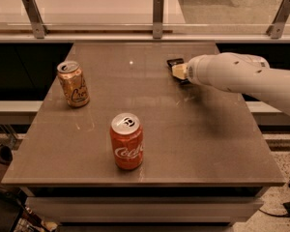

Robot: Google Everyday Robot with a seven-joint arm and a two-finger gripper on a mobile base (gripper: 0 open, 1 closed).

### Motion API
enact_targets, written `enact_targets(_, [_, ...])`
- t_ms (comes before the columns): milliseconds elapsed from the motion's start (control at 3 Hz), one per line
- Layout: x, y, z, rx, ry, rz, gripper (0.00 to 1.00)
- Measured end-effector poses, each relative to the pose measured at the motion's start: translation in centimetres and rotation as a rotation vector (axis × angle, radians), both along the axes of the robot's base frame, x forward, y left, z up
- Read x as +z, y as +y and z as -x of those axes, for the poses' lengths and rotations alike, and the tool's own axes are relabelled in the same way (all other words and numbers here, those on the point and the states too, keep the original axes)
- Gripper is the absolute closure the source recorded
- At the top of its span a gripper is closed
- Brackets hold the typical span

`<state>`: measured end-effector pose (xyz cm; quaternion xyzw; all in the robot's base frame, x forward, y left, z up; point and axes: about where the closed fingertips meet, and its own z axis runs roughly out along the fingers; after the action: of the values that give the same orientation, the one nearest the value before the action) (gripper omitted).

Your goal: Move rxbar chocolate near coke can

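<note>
The coke can stands upright near the table's front edge, red-orange with white script. The rxbar chocolate is held in my gripper at the back right; only a small black end of it shows beside the arm. My gripper is at the end of the white arm, which reaches in from the right. The gripper is right at the bar, low over the table, and the arm hides most of it. The bar lies well away from the coke can.
A tan-gold can with dark script stands upright at the table's left side. The grey-brown table has a raised rail with metal posts behind it. Dark gaps flank the table left and right.
</note>
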<state>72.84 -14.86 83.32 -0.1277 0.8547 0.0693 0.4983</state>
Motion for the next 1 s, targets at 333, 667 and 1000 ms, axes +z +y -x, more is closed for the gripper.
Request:
enact_targets(333, [0.6,-0.5,0.5,-0.004,0.004,-0.006,1.00])
enact_targets(667, [2.0,-2.6,1.9,-0.031,0.003,-0.001,1.00])
enact_targets(1000, [3.6,-4.7,3.8,-0.059,-0.016,-0.004,1.00])
